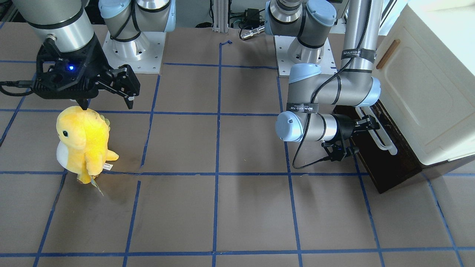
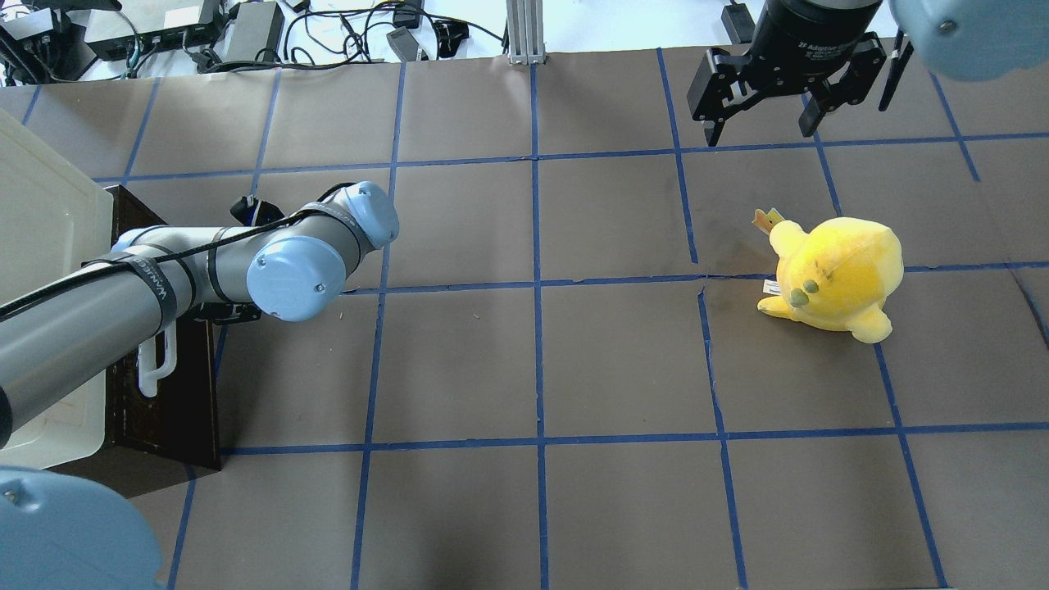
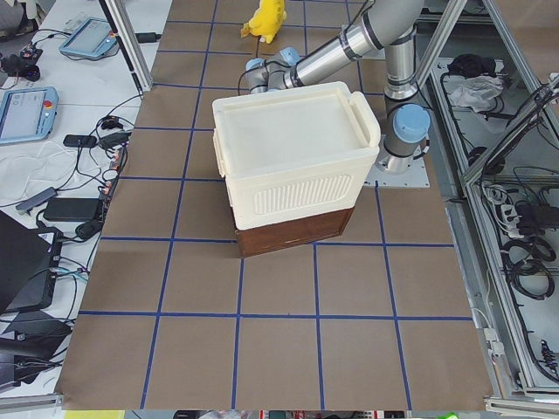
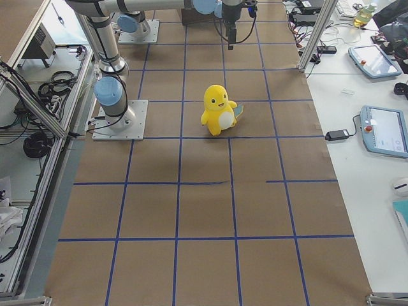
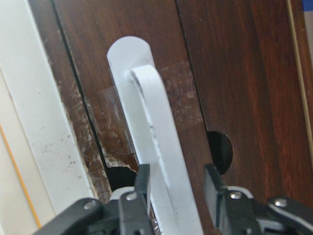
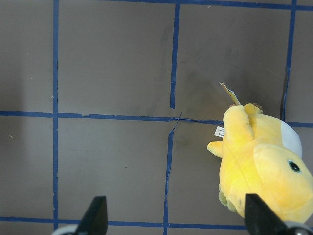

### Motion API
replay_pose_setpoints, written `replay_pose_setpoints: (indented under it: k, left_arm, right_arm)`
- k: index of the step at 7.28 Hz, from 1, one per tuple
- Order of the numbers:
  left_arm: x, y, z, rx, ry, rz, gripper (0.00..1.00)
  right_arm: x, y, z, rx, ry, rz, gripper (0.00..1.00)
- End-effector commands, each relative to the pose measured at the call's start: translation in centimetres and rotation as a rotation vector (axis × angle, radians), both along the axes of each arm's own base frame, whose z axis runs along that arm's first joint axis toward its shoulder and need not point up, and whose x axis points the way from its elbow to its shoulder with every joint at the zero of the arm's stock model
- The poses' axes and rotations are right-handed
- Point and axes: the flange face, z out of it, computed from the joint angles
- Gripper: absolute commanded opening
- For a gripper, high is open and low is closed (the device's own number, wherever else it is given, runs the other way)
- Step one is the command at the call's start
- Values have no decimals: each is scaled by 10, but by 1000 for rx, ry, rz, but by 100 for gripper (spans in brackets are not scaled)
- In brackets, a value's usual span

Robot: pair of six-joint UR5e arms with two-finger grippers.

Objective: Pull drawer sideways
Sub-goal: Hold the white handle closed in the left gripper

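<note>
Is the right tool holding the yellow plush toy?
No, the right tool is open and empty, clearly apart from the yellow plush toy.

The brown table [image 2: 574, 369] is marked off by a grid of blue tape [image 2: 537, 360]. A yellow plush [image 2: 836, 274] is stood on it, and a cabinet [image 3: 293, 166] is set at its left end.

Overhead, the left gripper [image 5: 175, 183] is hidden under its grey arm [image 2: 164, 283]; the long white bar handle [image 2: 156, 373] is partly covered too.
</note>
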Motion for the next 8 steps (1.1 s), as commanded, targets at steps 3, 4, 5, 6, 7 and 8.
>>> replay_pose_setpoints:
  k: [3, 4, 5, 6, 7, 8]
  left_arm:
    - [0, 0, -1, -2, 6, 5, 42]
    - [0, 0, 0, -2, 5, 3, 42]
    - [0, 0, 1, -3, 4, 3, 39]
    - [0, 0, 0, -2, 4, 3, 38]
    - [0, 0, 0, -2, 4, 3, 38]
    - [0, 0, 0, -2, 4, 3, 37]
  right_arm:
    - [0, 0, 0, 0, 0, 0, 100]
    - [0, 0, 0, 0, 0, 0, 100]
    - [0, 0, 0, 0, 0, 0, 100]
    - [0, 0, 0, 0, 0, 0, 100]
    - [0, 0, 0, 0, 0, 0, 100]
    - [0, 0, 0, 0, 0, 0, 100]
